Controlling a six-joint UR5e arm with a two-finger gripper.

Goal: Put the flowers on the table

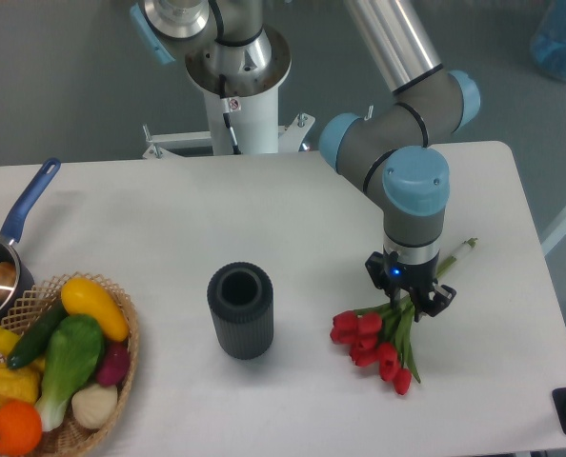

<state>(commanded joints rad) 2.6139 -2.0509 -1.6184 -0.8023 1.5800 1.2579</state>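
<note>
A bunch of red tulips (pixel 371 346) with green stems lies on the white table (pixel 169 209) at the right. The blooms point toward the front left and the stem ends (pixel 462 249) stick out to the back right. My gripper (pixel 409 297) is directly over the stems, low at the table, its fingers on either side of them. The camera looks at it from above and the wrist hides the fingertips, so I cannot tell whether it grips the stems. A dark grey ribbed vase (pixel 240 309) stands upright and empty to the left of the flowers.
A wicker basket (pixel 121 367) with toy vegetables and fruit sits at the front left corner. A pot with a blue handle (pixel 26 209) is at the left edge. The robot base (pixel 237 95) stands behind the table's far edge.
</note>
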